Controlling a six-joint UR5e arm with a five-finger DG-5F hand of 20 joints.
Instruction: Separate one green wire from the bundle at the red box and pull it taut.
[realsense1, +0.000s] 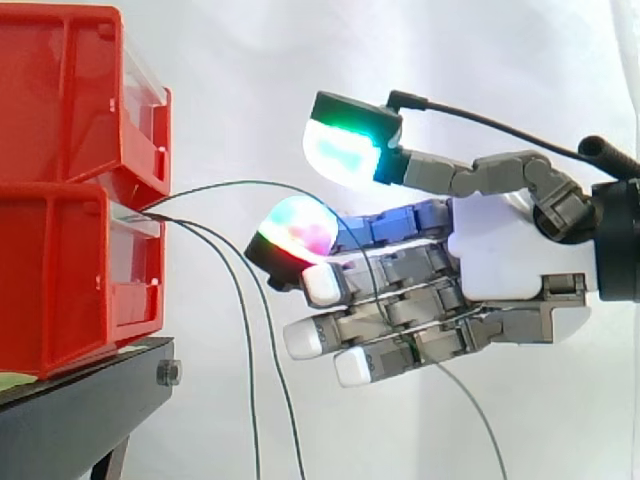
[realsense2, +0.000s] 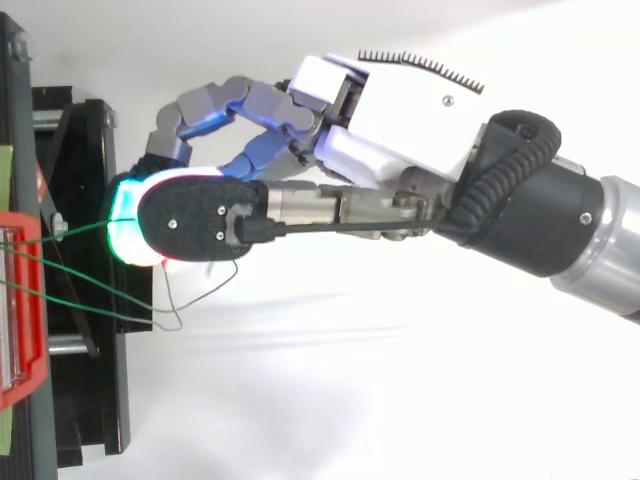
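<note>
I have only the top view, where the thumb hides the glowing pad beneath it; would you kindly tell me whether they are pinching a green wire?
Observer: No. From the side, the hand's thumb pad stands well above the other glowing pad, with open space between them.
Operator: Where does the wire run, then?
Observer: One green wire bows up from between the stacked red bins, crosses the straight fingers and hangs down below them.
</note>
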